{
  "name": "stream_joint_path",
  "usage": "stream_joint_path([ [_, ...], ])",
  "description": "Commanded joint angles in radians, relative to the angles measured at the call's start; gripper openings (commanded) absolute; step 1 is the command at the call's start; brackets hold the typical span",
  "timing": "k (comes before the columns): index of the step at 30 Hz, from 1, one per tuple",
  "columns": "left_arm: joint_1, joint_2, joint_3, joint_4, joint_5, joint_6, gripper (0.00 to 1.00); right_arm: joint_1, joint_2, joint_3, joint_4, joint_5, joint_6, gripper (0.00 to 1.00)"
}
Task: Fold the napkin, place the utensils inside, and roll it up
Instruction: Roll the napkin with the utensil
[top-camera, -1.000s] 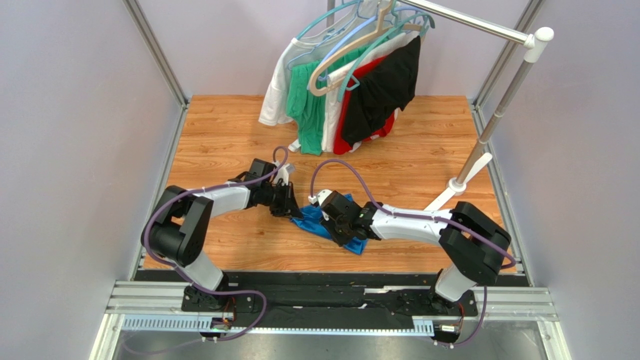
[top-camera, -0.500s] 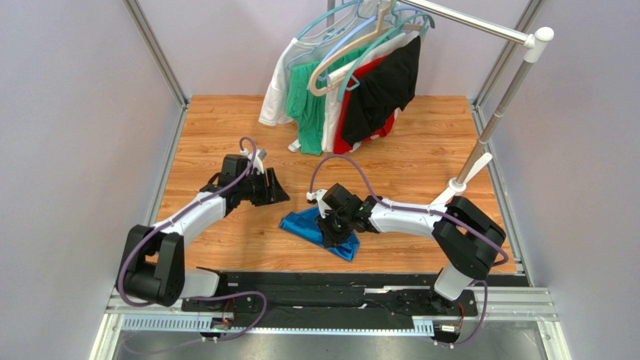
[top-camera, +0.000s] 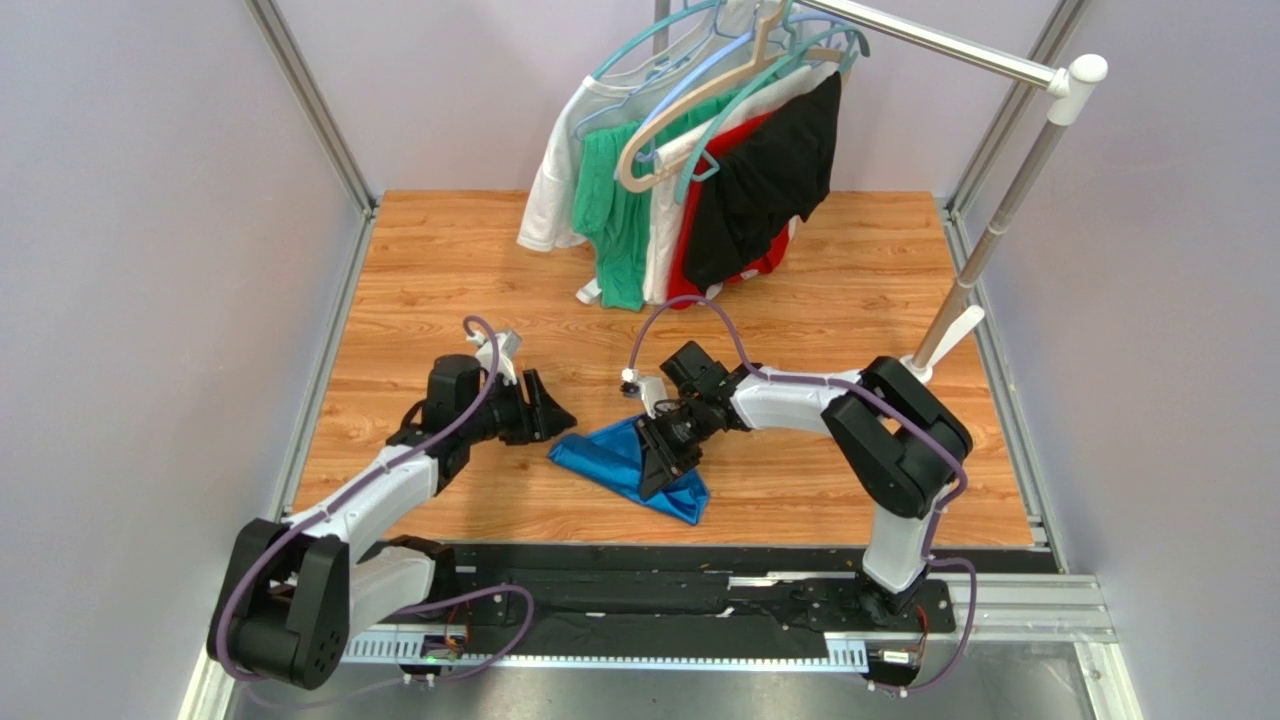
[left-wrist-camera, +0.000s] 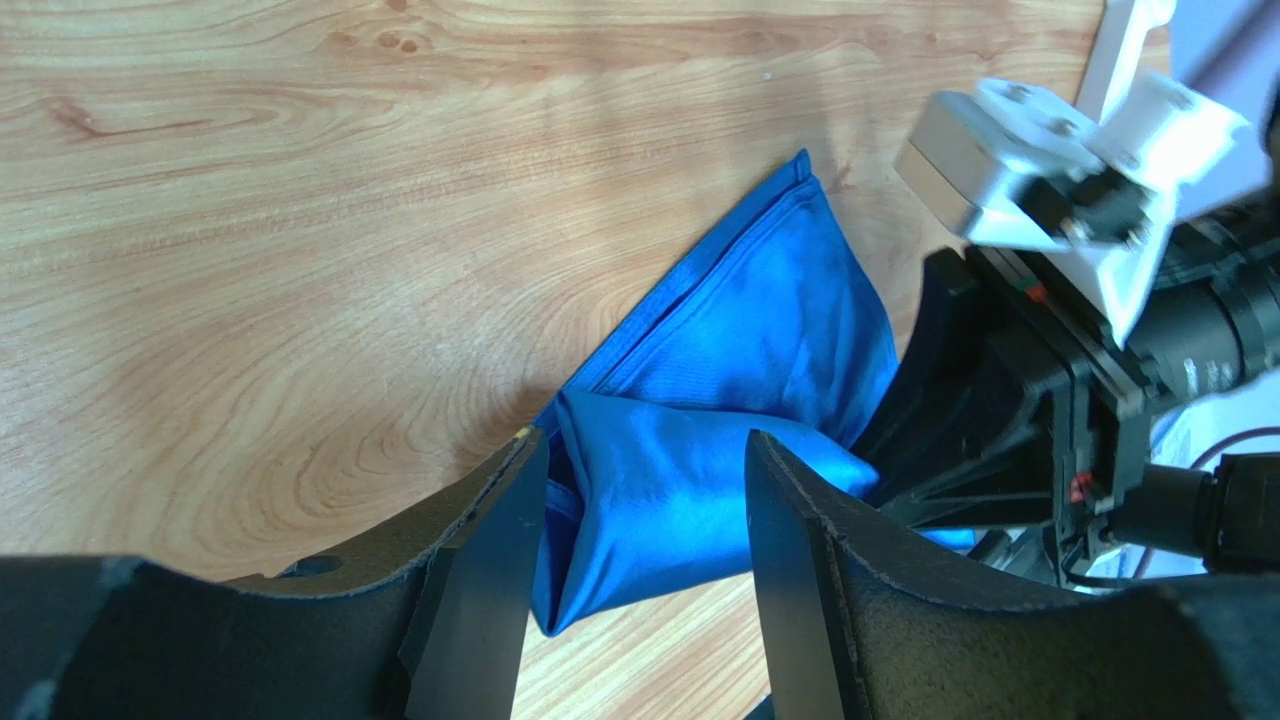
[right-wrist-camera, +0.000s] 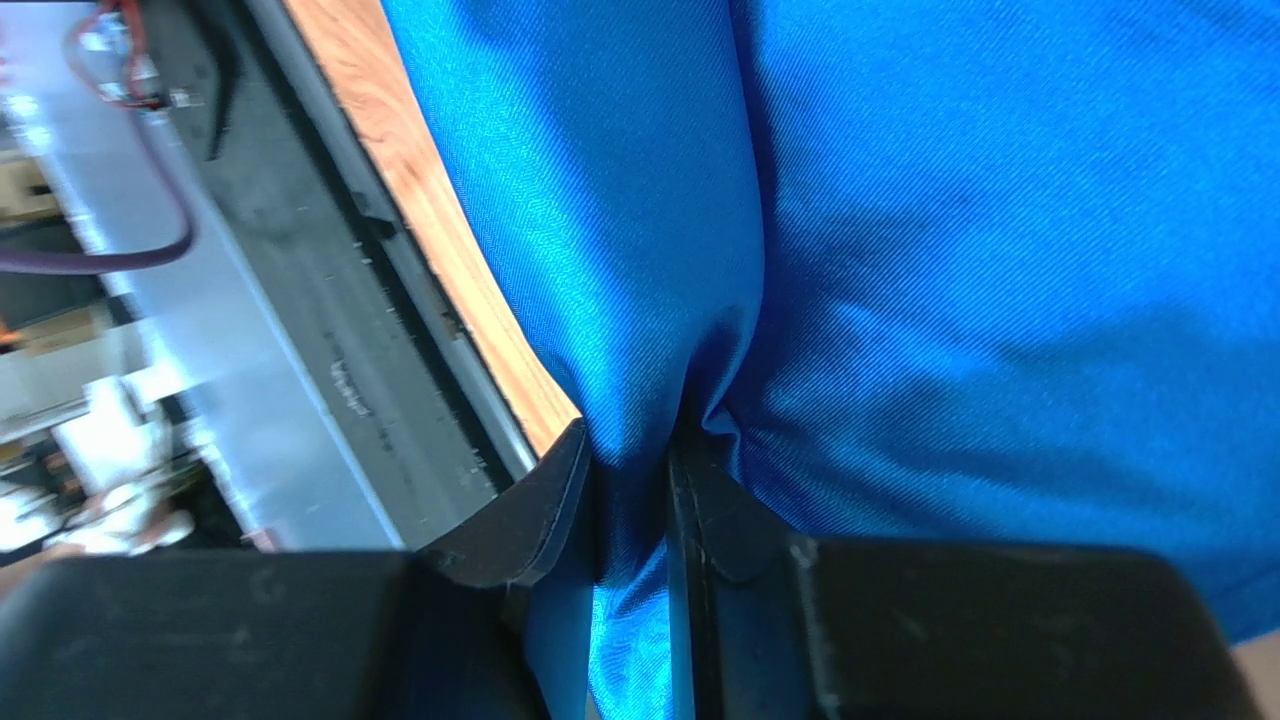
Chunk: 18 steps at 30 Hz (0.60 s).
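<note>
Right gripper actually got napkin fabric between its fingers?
Yes: in the right wrist view the right gripper is shut on a fold of the napkin, which bunches between both fingers.

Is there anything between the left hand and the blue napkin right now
Nothing visible does. The left hand hangs open just beside the napkin with only bare table between; the right hand pinches the napkin on its other side.

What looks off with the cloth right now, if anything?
The napkin lies as a lopsided, puffy triangle rather than a flat fold. The right gripper has its jaws pinched on a bunched ridge of it, while the left gripper stands open beside it.
</note>
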<state>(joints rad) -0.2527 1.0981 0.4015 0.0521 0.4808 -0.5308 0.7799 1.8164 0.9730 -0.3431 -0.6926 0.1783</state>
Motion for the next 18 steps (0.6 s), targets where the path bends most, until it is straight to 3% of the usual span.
stream_joint_path([
  [1, 0.001, -0.053, -0.041, 0.121, 0.015, -0.009, 0.60, -0.031, 0.083, -0.002, -0.073, -0.053, -0.056, 0.05],
  [18, 0.000, -0.024, -0.130, 0.244, 0.077, -0.018, 0.59, -0.137, 0.233, 0.067, -0.099, -0.271, -0.097, 0.04],
])
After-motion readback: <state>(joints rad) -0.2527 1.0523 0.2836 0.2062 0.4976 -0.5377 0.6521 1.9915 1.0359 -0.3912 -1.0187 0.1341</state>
